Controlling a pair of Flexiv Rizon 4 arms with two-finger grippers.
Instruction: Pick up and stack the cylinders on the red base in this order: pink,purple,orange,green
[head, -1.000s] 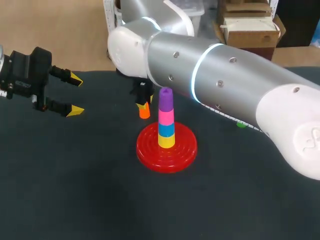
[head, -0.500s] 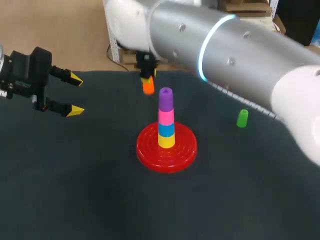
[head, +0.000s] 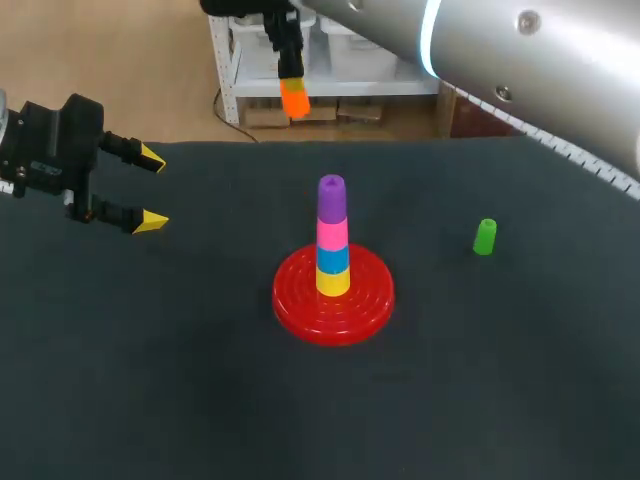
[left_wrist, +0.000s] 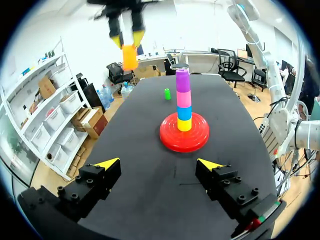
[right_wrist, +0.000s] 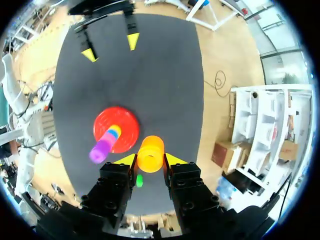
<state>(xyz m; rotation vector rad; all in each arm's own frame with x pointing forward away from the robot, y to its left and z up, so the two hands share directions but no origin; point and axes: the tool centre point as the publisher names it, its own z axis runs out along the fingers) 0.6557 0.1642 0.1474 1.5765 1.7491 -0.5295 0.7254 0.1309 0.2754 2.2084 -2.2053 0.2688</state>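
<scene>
The right tool (right_wrist: 150, 159) clamps a small orange plastic cylinder (head: 294, 98). Lowered off-centre, it could dislodge the purple plastic cylinder (head: 331, 196).

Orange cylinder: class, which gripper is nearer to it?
Right. The right gripper holds the orange cylinder between its fingers, high above the table. The left gripper is open at the table's left side, well apart from it.

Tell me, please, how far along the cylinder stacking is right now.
Done: yellow, blue, pink and purple cylinders sit stacked on the red base. In hand: the right tool grips the orange cylinder, high above the table. Left: seating orange on purple, then the green cylinder, standing on the table.
</scene>
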